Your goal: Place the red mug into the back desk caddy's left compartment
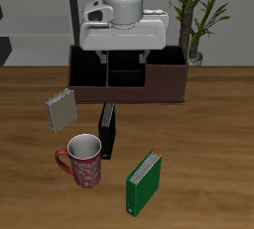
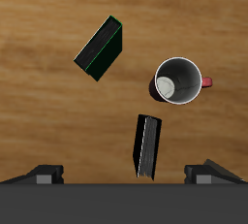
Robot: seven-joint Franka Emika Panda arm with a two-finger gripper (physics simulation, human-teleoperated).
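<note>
The red mug [image 1: 82, 164] stands upright near the table's front edge, its grey inside showing and its handle pointing away from the black book. In the wrist view the red mug [image 2: 179, 80] is seen from above. The back desk caddy [image 1: 126, 86], a long dark brown box, sits at the table's back. Its left compartment [image 1: 87, 70] is a black-lined end bay with nothing in it. My gripper [image 1: 123, 60] hangs over the caddy's middle, far behind the mug. In the wrist view the gripper [image 2: 126, 176] is open and holds nothing.
A black book [image 1: 107, 132] stands between the caddy and the mug. A green book [image 1: 144, 181] stands beside the mug near the front edge. A grey book stands farther back. A potted plant [image 1: 198, 20] stands behind the caddy's far end.
</note>
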